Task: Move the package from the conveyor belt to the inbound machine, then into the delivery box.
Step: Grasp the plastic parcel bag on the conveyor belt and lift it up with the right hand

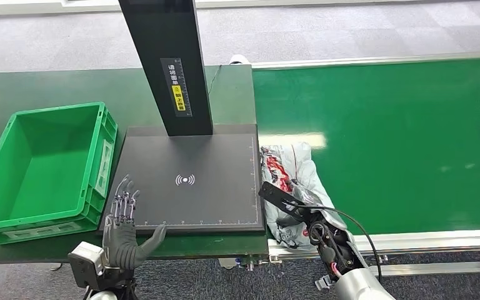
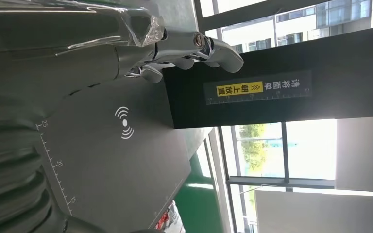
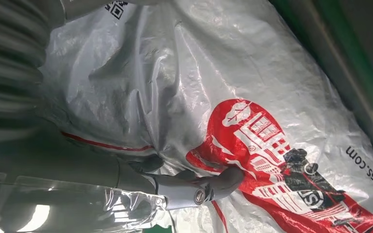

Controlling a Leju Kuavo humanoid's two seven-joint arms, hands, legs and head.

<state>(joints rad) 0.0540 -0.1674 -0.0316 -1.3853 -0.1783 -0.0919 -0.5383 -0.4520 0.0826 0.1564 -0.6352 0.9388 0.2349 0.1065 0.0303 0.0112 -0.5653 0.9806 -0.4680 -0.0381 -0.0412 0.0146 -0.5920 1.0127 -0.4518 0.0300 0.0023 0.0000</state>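
Observation:
A crumpled white plastic package with red print lies at the conveyor belt's left end, right beside the black inbound machine plate. My right hand is on its near part. In the right wrist view the fingers press into the package, which wraps close around the hand. My left hand hovers at the plate's front left corner with fingers spread and nothing in them. The left wrist view has its fingers over the plate.
A green delivery box stands empty on the dark table left of the plate. The machine's black post rises from the plate's far edge. The belt's metal side rail runs along the front.

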